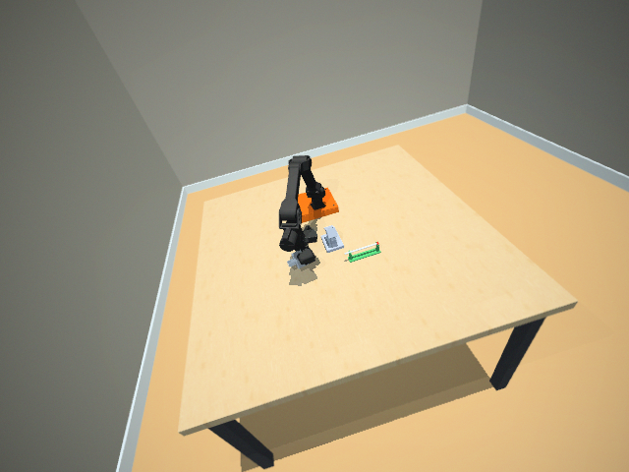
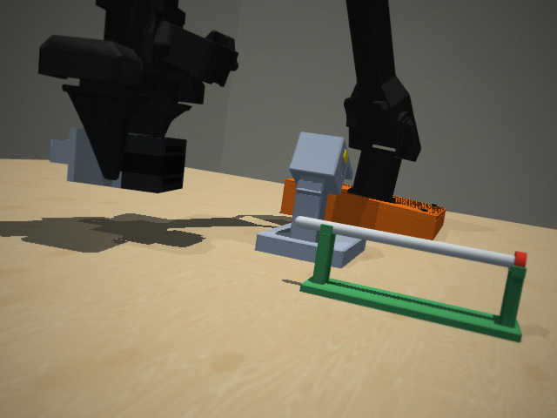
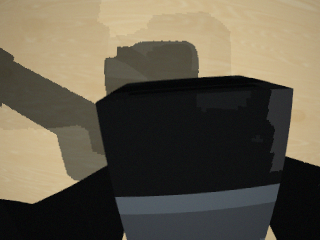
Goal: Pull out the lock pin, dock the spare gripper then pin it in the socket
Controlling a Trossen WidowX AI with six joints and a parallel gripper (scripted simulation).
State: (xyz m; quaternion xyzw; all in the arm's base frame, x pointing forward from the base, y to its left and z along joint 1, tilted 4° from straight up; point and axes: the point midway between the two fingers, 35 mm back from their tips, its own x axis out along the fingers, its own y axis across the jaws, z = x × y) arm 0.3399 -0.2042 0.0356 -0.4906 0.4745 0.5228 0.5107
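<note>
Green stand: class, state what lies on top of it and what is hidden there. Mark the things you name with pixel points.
A white pin [image 1: 362, 249] [image 2: 405, 239] with a red end [image 1: 377, 243] [image 2: 520, 259] lies across both uprights of the green stand [image 1: 365, 256] [image 2: 413, 306]. How the upright tops hold it cannot be seen, because the pin covers its own seats.

My arm [image 1: 293, 190] [image 2: 373, 40]: x1, black, bent at elbow, fwd section sloping down. My gripper [image 1: 306, 249] [image 2: 139, 166] [image 3: 188, 159]: x1, fingers pointing down, part-open w/ spare gripper clamped btwn, held above table.

Green rack [image 1: 365, 255] [image 2: 409, 306], white pin [image 1: 362, 249] [image 2: 405, 240] tipped red, orange base [image 1: 331, 206] [image 2: 405, 222].
</note>
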